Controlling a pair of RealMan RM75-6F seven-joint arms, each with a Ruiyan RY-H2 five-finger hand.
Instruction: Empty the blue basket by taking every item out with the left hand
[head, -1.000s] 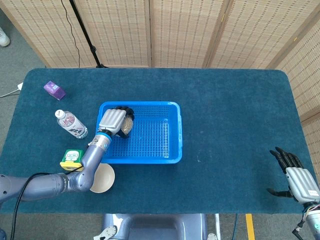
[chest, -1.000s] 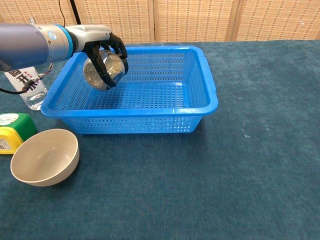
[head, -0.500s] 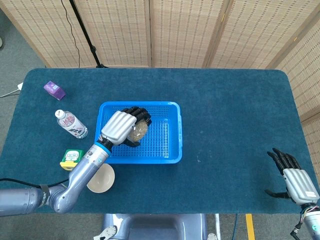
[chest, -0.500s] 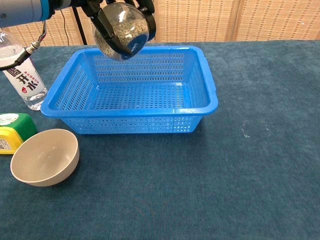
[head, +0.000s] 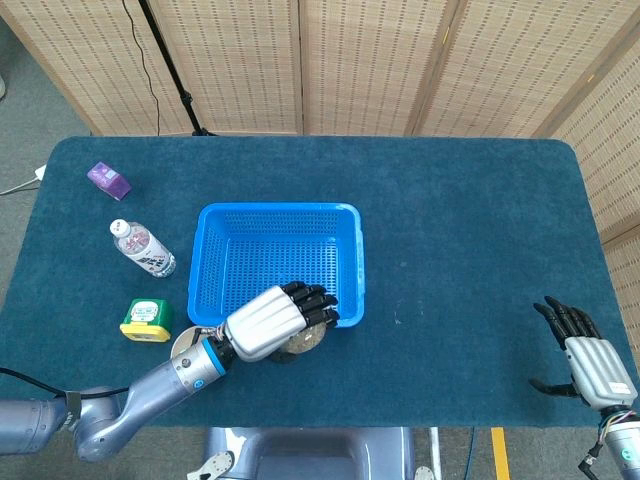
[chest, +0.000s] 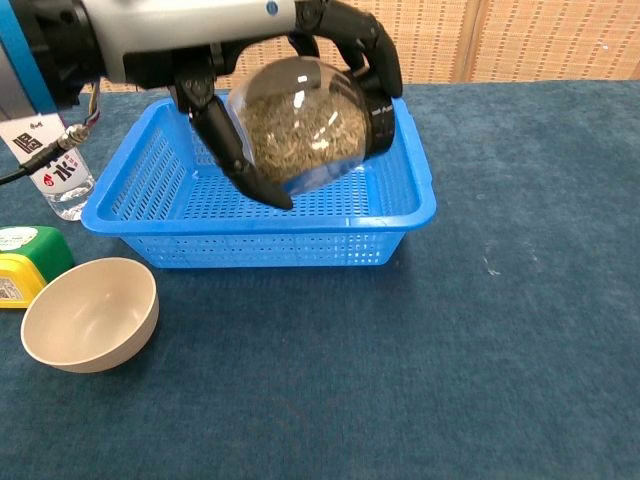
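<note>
Left hand (chest: 300, 90) wraps its fingers around the clear round jar (chest: 305, 130) of dried bits, held above the near rim of the blue basket (chest: 410, 150); jar likely smooth, rigid, breakable, best cupped across its widest belly.

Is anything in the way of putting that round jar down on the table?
Yes, the basket's near rim is right below it. The left hand holds the jar above the blue basket's front rim, with bare table ahead; the bowl sits off to the side.
</note>
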